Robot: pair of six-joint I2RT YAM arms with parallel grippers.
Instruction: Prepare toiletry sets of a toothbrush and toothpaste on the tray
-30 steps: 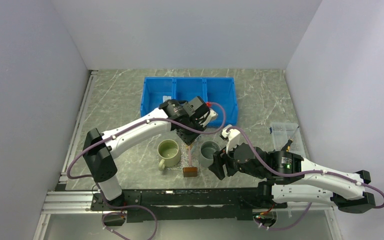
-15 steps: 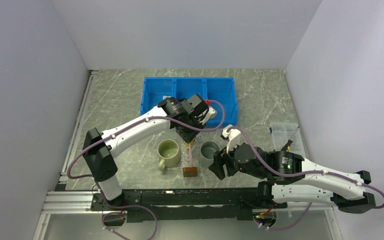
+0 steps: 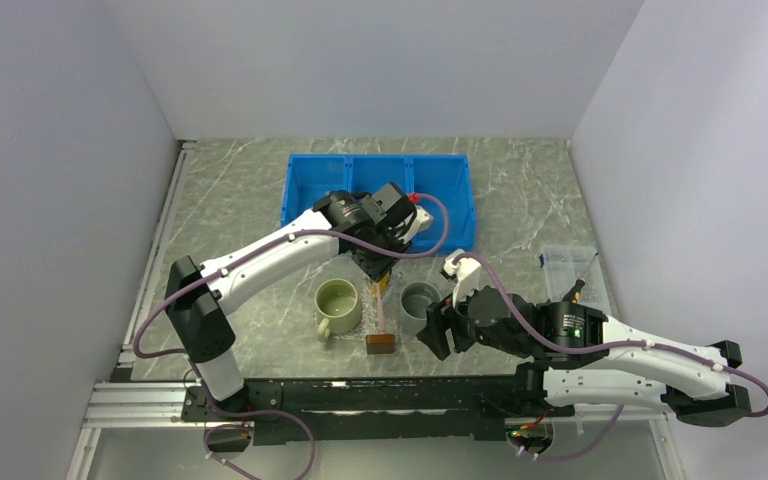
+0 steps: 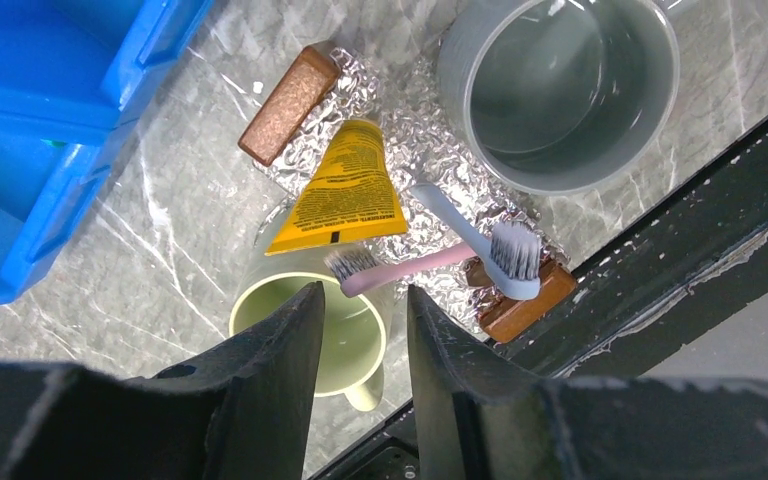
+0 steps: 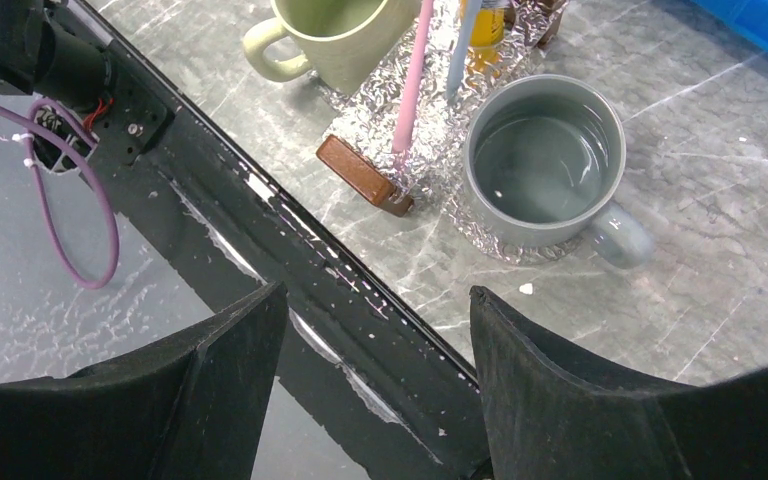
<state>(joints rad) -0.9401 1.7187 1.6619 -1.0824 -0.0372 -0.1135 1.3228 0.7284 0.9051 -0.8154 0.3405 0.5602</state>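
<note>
Left gripper (image 4: pixel 363 295) hovers over the tray (image 4: pixel 415 140), jaws slightly apart, pinching nothing. On that glittery tray the yellow toothpaste tube (image 4: pixel 345 190) stands upright, with the pink toothbrush (image 4: pixel 410 268) and the pale blue toothbrush (image 4: pixel 455 225) crossed just beside it, between the green mug (image 5: pixel 335 30) and the grey mug (image 4: pixel 560 100). Right gripper (image 5: pixel 378 295) hangs spread wide and empty over the table's near edge.
</note>
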